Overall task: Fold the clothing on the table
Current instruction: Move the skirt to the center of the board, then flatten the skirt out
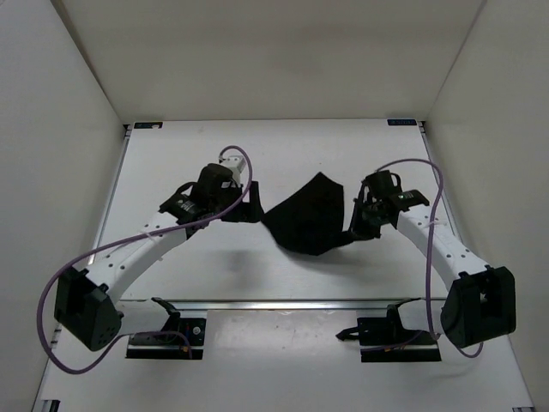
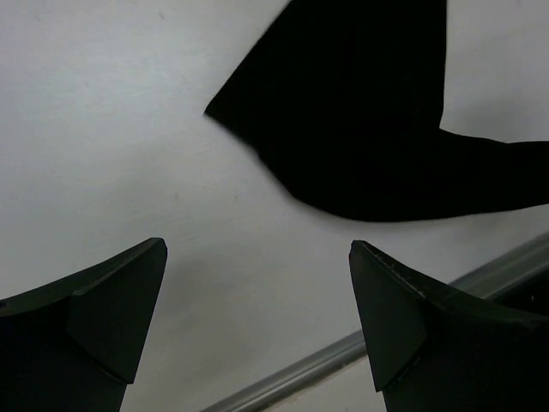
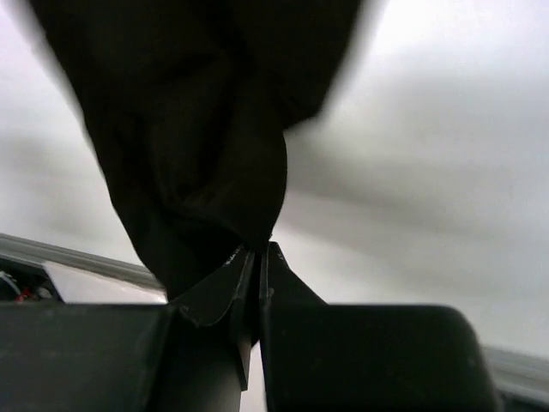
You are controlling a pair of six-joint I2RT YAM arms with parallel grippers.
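Note:
The clothing is a small black garment in the middle of the white table, bunched and drawn up toward its right side. My right gripper is shut on its right edge; in the right wrist view the dark fabric hangs out from the pinched fingertips. My left gripper stands just left of the clothing, a little apart from it. In the left wrist view its jaws are wide open with only bare table between them, and the clothing lies ahead.
White walls stand round the table on three sides. A thin metal rail runs along the near edge, also seen as the rail close under the left gripper. The arm bases are mounted below it.

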